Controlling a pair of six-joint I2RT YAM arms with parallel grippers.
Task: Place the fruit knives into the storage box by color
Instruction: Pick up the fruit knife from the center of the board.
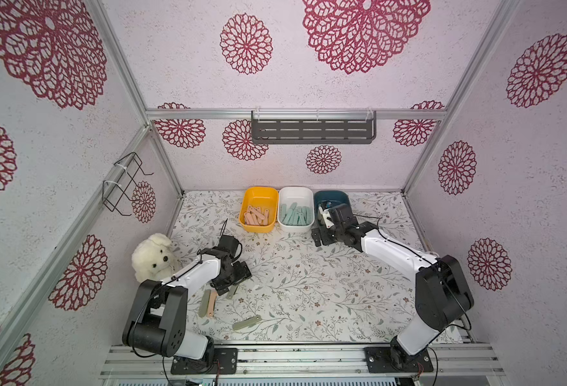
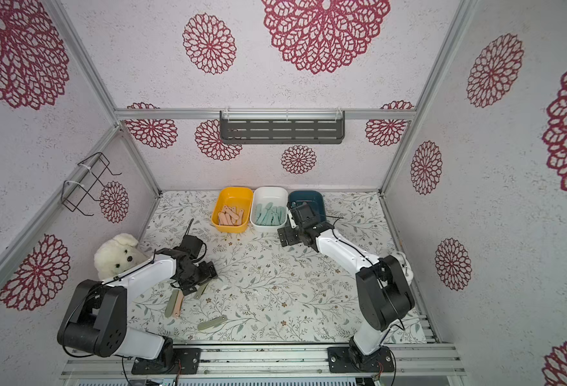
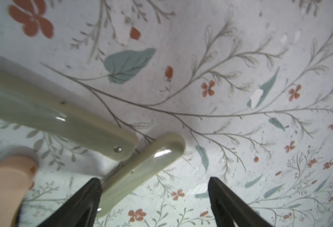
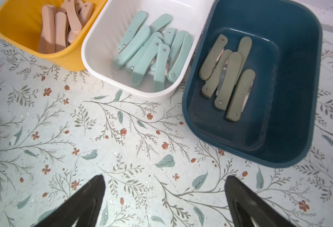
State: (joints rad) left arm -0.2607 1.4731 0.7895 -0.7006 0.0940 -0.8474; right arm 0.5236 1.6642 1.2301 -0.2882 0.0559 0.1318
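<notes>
Loose knives: we count five on the table [image 1: 309, 284], all around 7 o'clock.
Nearest knife: the near olive knife [image 3: 142, 167] lies flat, one end against a finger [image 3: 91, 196] of the left claw [image 3: 155, 178].
Pair: the pink knife [image 1: 211, 303] and the paired olive knife [image 1: 204, 302] lie side by side, just beside that claw.
Single: the lone olive knife [image 1: 247, 322] sits apart, closer to 6 o'clock.
Sorted knives: we see pink knives [image 4: 60, 29] in the yellow bin [image 4: 14, 23], mint knives [image 4: 134, 47] in the white bin [image 4: 106, 29] and olive knives [image 4: 228, 78] in the blue bin [image 4: 289, 98].
Bins: they stand in a row at 12 o'clock, side by side.
Left claw: released, fingers spread low over the table. The near olive knife lies partly in the gap, not pinched.
Right claw: the right claw [image 4: 165, 176] is released and empty, hovering over bare table just in front of the blue bin, near 1 o'clock.
Plush dog: the plush dog [image 1: 151, 255] sits at 9 o'clock, by the wall.
</notes>
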